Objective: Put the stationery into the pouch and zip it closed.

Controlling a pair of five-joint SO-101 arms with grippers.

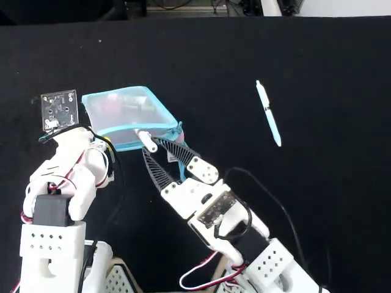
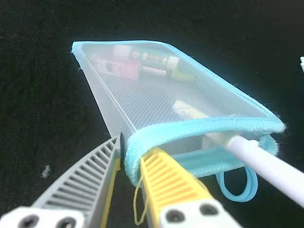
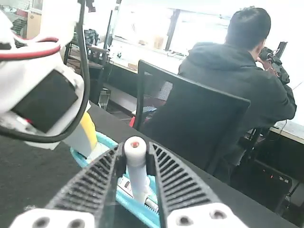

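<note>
Right pincer [image 3: 136,151] clamped on white pen [image 2: 266,164], which we see aimed lengthwise into pouch [image 2: 156,90] mouth; left pincer [image 2: 132,148] pinching rim open.

Legible text, numbers, signs: none. Coloured printed patches on the stationery [image 2: 142,66] seen through the mesh of the pouch [image 2: 156,99]: too blurred to read. Fine markings on the square circuit board [image 1: 59,110] mounted at one arm's wrist: too small to make out.
</note>
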